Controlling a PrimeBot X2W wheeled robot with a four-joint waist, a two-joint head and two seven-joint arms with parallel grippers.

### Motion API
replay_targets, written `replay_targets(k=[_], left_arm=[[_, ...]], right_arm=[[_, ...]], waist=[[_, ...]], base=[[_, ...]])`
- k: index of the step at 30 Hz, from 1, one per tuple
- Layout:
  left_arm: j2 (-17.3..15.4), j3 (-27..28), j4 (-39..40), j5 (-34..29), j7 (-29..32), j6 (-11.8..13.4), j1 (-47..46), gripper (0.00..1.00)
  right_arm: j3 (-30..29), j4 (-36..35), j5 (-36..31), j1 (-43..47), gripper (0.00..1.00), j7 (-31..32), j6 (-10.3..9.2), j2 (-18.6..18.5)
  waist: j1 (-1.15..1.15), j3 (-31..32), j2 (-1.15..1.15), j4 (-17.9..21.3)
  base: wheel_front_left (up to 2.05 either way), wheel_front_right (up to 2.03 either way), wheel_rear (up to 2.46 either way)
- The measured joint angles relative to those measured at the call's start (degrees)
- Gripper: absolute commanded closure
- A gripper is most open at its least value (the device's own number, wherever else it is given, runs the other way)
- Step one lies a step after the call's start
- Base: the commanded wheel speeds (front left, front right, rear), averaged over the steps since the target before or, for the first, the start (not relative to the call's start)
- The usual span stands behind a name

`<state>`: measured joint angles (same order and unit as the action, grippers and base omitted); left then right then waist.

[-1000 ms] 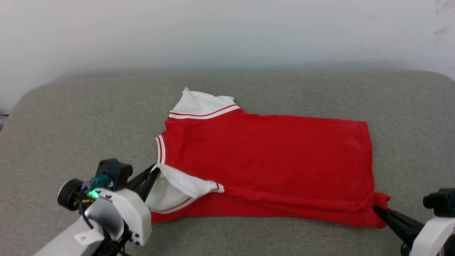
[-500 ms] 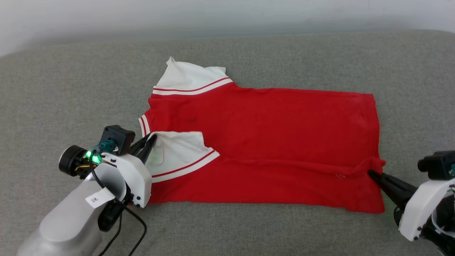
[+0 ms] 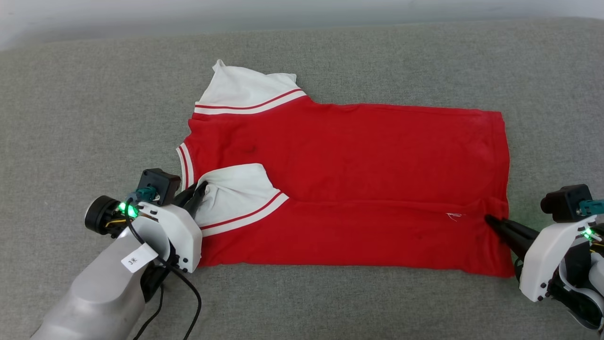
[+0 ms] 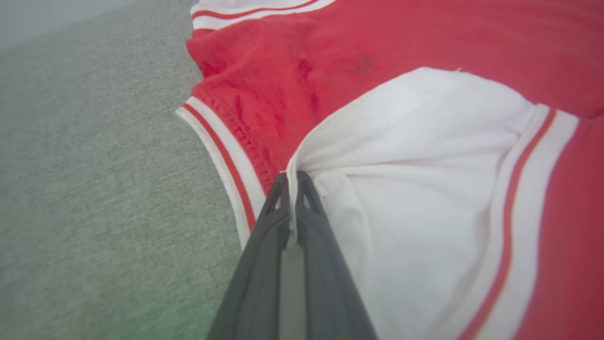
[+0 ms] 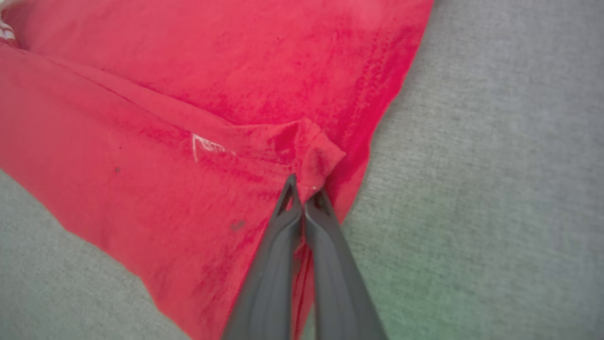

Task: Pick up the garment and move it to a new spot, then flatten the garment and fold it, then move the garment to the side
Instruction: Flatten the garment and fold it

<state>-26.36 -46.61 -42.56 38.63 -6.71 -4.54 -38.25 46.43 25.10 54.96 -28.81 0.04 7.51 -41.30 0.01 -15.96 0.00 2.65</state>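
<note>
The garment, a red jersey, lies spread across the grey fabric surface, with its near long edge folded over the body. At its left end, the left gripper pinches the edge of the white sleeve. At its right end, the right gripper pinches a bunched hem corner.
</note>
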Motion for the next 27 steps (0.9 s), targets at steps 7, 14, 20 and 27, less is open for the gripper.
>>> replay_targets(k=[7, 14, 20, 27], left_arm=[[1.97, -0.3, -5.22, 0.43, -1.76, -0.53, -1.44, 0.0], [1.25, -0.14, -6.87, 1.98, 0.44, -1.48, -2.73, 0.0], [-1.59, -0.62, -3.61, 6.42, 10.81, -2.53, -4.34, 0.0], [-7.32, -2.56, 7.03, 13.73, 27.11, -2.86, -5.6, 0.0]], right_arm=[[0.38, 1.49, -0.78, -0.57, 0.0, -2.53, 0.01, 0.91], [-0.59, 0.34, -1.34, 1.07, 0.0, -4.91, 0.0, 0.82], [-1.33, -0.21, -2.56, 3.13, 0.0, -4.95, 0.0, 0.76], [-2.74, -1.1, -3.22, 5.09, 0.0, -4.02, 0.0, 0.93]], waist=[[0.0, 1.44, 0.0, -0.07], [0.0, 5.21, 0.0, -0.78], [-0.01, 8.3, 0.0, -1.4], [-0.01, 9.66, 0.0, -1.93]], base=[[0.0, 0.0, 0.0], [0.0, 0.0, 0.0], [0.0, 0.0, 0.0], [0.0, 0.0, 0.0]])
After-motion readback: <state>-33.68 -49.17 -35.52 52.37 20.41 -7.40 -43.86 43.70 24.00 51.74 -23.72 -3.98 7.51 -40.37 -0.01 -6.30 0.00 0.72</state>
